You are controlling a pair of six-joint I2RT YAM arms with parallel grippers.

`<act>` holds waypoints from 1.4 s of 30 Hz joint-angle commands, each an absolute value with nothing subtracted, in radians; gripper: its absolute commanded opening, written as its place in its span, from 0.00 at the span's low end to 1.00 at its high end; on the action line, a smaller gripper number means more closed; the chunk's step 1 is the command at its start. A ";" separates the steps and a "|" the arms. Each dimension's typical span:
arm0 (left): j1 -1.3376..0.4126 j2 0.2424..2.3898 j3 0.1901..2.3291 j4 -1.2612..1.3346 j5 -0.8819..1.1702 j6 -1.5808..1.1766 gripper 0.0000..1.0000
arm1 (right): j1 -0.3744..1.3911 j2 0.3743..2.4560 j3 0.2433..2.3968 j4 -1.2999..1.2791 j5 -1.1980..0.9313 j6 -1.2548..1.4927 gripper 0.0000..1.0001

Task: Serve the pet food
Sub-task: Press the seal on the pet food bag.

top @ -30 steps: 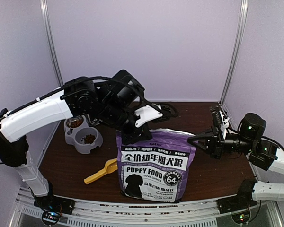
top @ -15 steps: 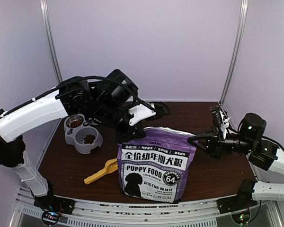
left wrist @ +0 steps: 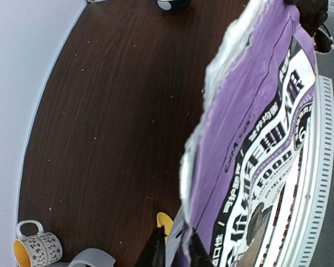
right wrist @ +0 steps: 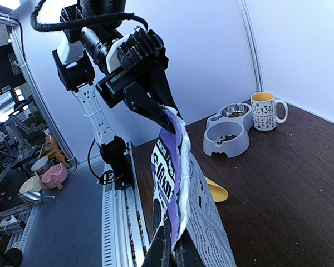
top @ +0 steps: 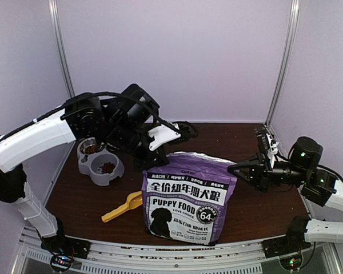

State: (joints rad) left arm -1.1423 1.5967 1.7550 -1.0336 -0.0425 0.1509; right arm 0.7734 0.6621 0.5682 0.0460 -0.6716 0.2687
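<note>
Your puppy food bag (top: 188,200) stands upright, near centre, with the yellow scoop (top: 121,208) just to its left. Your right gripper (top: 231,168) is clamped on its torn top edge. The left gripper (left wrist: 173,251) is barely parted at the other corner, and I can't tell if it grips. Kibble (top: 107,167) lies in the grey double bowl (top: 100,180), far left. You're likely closing the bag, so next finish pressing the mouth shut without tipping it.

Table (top: 263,205), dark brown wood. On it: pet food bag (top: 188,197), purple-and-white, upright, lower centre; yellow scoop (top: 121,208) just left; grey double bowl (top: 103,165), left; patterned mug (right wrist: 265,111) beside the bowl.
</note>
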 commanded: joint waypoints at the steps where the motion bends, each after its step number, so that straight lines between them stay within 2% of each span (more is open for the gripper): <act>1: -1.084 1.544 1.727 -1.115 -0.178 0.136 0.14 | 0.769 0.621 0.568 0.069 -0.674 0.266 0.00; 3: -1.080 1.537 1.719 -1.115 -0.170 0.136 0.00 | 0.769 0.620 0.569 0.066 -0.673 0.265 0.00; 10: -1.075 1.520 1.698 -1.115 -0.184 0.132 0.01 | 0.770 0.621 0.572 0.070 -0.672 0.266 0.00; 11: -1.074 1.518 1.694 -1.115 -0.195 0.131 0.08 | 0.769 0.621 0.571 0.069 -0.672 0.268 0.00; 13: -1.070 1.512 1.687 -1.115 -0.203 0.130 0.13 | 0.769 0.622 0.573 0.068 -0.672 0.267 0.00; 17: -1.064 1.501 1.676 -1.115 -0.205 0.130 0.06 | 0.769 0.621 0.575 0.066 -0.672 0.267 0.00; 18: -1.063 1.499 1.674 -1.115 -0.204 0.130 0.00 | 0.769 0.621 0.574 0.067 -0.672 0.267 0.00; 24: -1.062 1.484 1.668 -1.115 -0.204 0.128 0.00 | 0.768 0.623 0.576 0.068 -0.671 0.268 0.00; 27: -1.060 1.482 1.663 -1.116 -0.226 0.129 0.13 | 0.769 0.626 0.578 0.070 -0.670 0.269 0.00; 29: -1.058 1.479 1.661 -1.116 -0.225 0.127 0.16 | 0.769 0.626 0.577 0.068 -0.670 0.270 0.00; 31: -1.057 1.477 1.658 -1.116 -0.221 0.127 0.13 | 0.769 0.624 0.579 0.067 -0.670 0.270 0.00; 33: -1.055 1.476 1.655 -1.115 -0.216 0.129 0.00 | 0.768 0.624 0.579 0.066 -0.670 0.270 0.00; 42: -1.056 1.473 1.654 -1.090 -0.155 0.131 0.00 | 0.769 0.648 0.615 -0.008 -0.649 0.254 0.00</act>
